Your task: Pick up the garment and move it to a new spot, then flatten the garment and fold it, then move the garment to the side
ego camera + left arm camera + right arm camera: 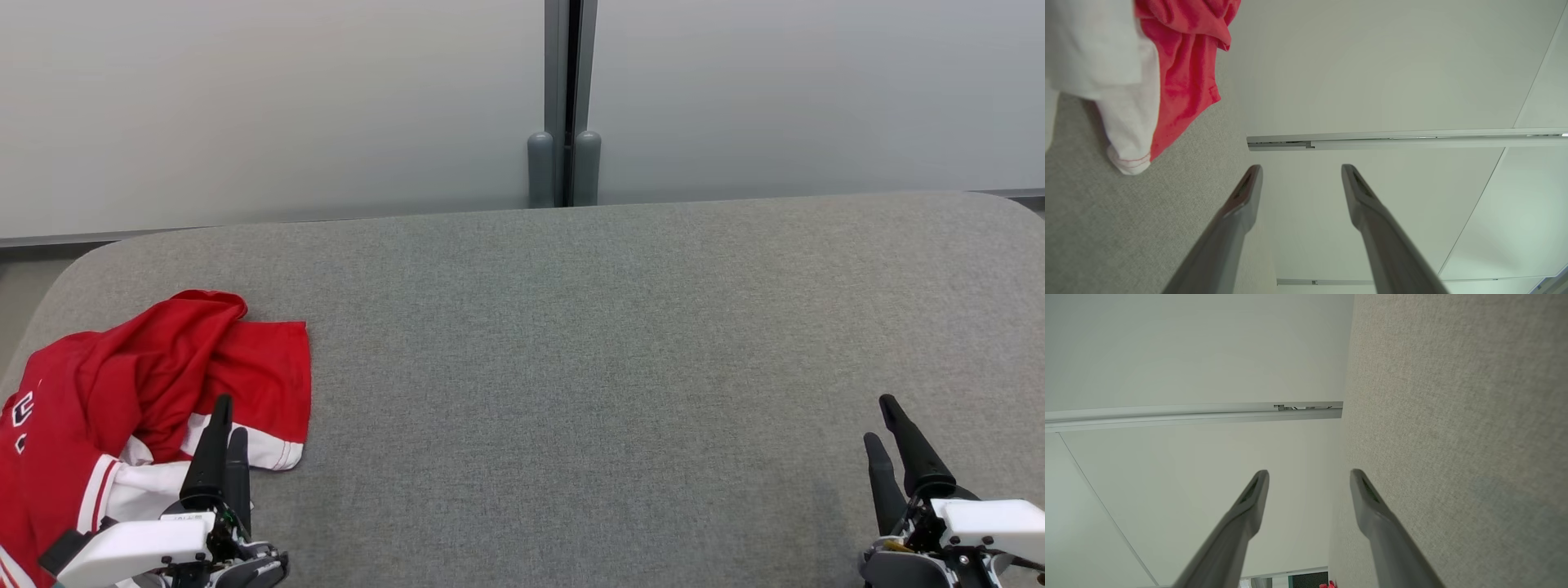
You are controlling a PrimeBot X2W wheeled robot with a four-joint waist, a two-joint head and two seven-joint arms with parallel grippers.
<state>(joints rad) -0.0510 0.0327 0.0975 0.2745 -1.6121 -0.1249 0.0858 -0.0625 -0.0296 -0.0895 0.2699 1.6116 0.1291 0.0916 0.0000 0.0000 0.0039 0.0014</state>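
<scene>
The red and white garment (122,392) lies crumpled by the left edge of the grey tabletop (571,367), toward its near left corner. The left end effector (230,418) sits just beside the garment's white hem, its 2 fingers spread wide and holding nothing. The right end effector (879,420), near the near right corner, is also wide and empty, well apart from the garment.

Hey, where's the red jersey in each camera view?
Head view: red jersey at lower left on the grey table.
Left wrist view: top left, red with white trim.
Right wrist view: a tiny red speck at the bottom edge.
Shared landmark: the grey wall rail.
</scene>
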